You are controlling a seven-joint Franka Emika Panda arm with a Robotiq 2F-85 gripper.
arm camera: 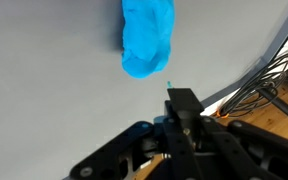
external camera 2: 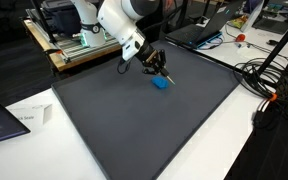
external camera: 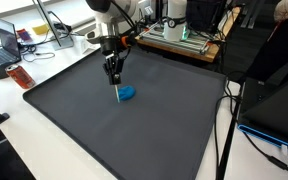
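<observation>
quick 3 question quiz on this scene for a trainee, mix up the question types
1. True or false: the tool is shut.
2. The lump nearest the tool is: A red, B blue, C yellow.
3. What does the lump lie on?

Key: 1 true. 2 B. 3 the dark mat.
</observation>
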